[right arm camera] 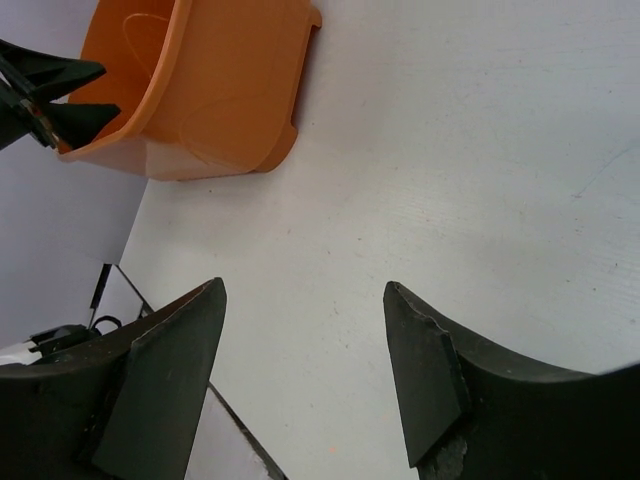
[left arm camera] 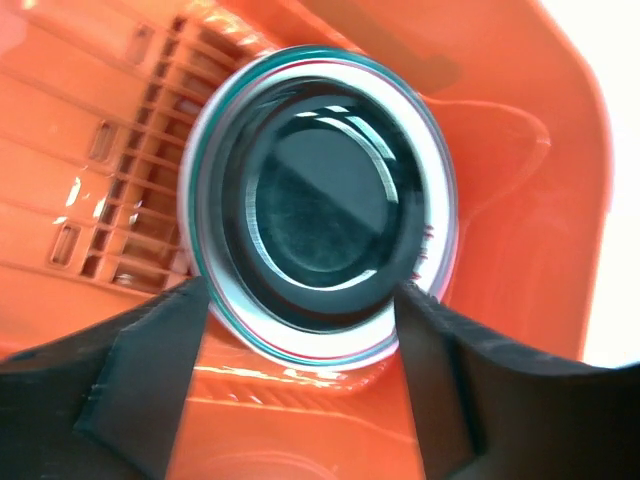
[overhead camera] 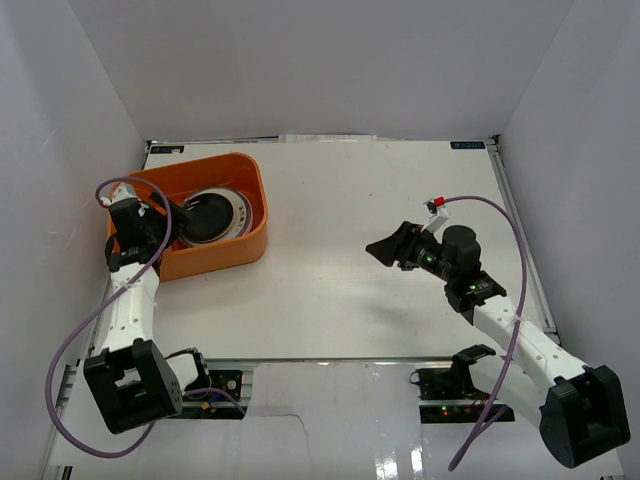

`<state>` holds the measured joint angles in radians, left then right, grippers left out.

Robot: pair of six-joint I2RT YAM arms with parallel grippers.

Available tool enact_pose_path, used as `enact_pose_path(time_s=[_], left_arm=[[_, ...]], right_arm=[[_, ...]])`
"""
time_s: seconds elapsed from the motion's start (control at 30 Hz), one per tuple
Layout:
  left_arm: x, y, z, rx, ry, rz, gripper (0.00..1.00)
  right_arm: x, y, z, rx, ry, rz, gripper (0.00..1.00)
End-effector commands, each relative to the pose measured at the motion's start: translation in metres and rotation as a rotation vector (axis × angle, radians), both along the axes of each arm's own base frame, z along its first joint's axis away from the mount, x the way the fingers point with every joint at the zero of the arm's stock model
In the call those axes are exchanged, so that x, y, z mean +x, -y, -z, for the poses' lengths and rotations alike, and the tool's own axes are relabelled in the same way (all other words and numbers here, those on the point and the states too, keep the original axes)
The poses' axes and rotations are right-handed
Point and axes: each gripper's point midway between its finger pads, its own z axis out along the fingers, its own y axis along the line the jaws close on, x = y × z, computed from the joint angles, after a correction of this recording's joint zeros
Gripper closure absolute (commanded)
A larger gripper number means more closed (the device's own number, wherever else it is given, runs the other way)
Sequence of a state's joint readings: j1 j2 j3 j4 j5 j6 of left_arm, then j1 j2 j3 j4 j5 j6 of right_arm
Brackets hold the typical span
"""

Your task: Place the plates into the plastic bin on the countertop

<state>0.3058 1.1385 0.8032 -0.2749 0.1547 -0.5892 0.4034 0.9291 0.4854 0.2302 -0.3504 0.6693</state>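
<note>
You are seemingly finishing a drop: your left gripper (left arm camera: 303, 310) is hovering wide and empty over the black plate (left arm camera: 320, 205) lying inside the plastic bin (overhead camera: 225, 255), your right gripper (right arm camera: 305, 340) is idling wide-open well right of it, so lifting clear comes next.

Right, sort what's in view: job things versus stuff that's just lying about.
Job:
- plastic bin
- black plate, lying on the white plate with green-red rim inside the bin
- countertop
- left gripper, open over the bin
- right gripper, open above the countertop

Not the job:
- purple cables
- white walls
</note>
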Motion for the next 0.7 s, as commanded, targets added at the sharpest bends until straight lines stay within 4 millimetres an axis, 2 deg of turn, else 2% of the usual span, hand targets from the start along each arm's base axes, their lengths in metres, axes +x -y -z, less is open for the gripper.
enact_pose_path(time_s=[0.0, 0.07, 0.1, 0.13, 0.17, 0.2, 0.23, 0.3, 0.33, 0.37, 0.4, 0.43, 0.53, 0.57, 0.6, 0.67], left_arm=[[-0.006, 0.012, -0.051, 0.023, 0.140, 0.067, 0.13], [-0.010, 0.025, -0.070, 0.023, 0.197, 0.128, 0.02], [-0.016, 0.038, -0.086, 0.016, 0.246, 0.185, 0.02], [-0.019, 0.049, -0.097, 0.022, 0.278, 0.230, 0.02], [-0.022, 0.057, -0.103, 0.024, 0.300, 0.264, 0.02], [-0.028, 0.069, -0.111, 0.014, 0.324, 0.320, 0.02], [-0.034, 0.083, -0.125, 0.025, 0.367, 0.378, 0.02], [-0.045, 0.104, -0.139, 0.035, 0.408, 0.486, 0.02], [-0.055, 0.121, -0.149, 0.040, 0.443, 0.569, 0.02], [-0.066, 0.143, -0.159, 0.047, 0.471, 0.660, 0.02], [-0.075, 0.153, -0.164, 0.078, 0.496, 0.720, 0.02], [-0.093, 0.170, -0.176, 0.089, 0.543, 0.804, 0.02], [-0.129, 0.187, -0.199, 0.167, 0.616, 0.892, 0.02], [-0.137, 0.188, -0.207, 0.186, 0.639, 0.895, 0.02], [-0.145, 0.187, -0.222, 0.215, 0.677, 0.893, 0.02], [-0.151, 0.185, -0.231, 0.219, 0.662, 0.874, 0.02]], right_arm=[[0.005, 0.004, -0.016, -0.007, 0.056, 0.022, 0.29], [0.006, 0.006, -0.023, -0.015, 0.076, 0.031, 0.20], [0.008, 0.007, -0.033, -0.016, 0.096, 0.038, 0.15], [0.009, 0.010, -0.034, -0.036, 0.098, 0.049, 0.01], [0.009, 0.011, -0.043, -0.041, 0.122, 0.054, 0.09], [0.009, 0.013, -0.049, -0.053, 0.141, 0.055, 0.10], [0.011, 0.016, -0.063, -0.086, 0.189, 0.060, 0.10], [0.011, 0.026, -0.087, -0.116, 0.266, 0.094, 0.10], [0.013, 0.031, -0.110, -0.126, 0.331, 0.117, 0.10], [0.012, 0.045, -0.116, -0.182, 0.361, 0.168, 0.10], [0.012, 0.052, -0.126, -0.203, 0.390, 0.198, 0.10], [0.014, 0.063, -0.146, -0.215, 0.432, 0.259, 0.10], [0.004, 0.089, -0.172, -0.239, 0.474, 0.374, 0.10], [-0.004, 0.094, -0.189, -0.210, 0.530, 0.392, 0.10], [-0.007, 0.097, -0.197, -0.191, 0.561, 0.409, 0.10], [-0.019, 0.106, -0.217, -0.143, 0.630, 0.448, 0.10]])
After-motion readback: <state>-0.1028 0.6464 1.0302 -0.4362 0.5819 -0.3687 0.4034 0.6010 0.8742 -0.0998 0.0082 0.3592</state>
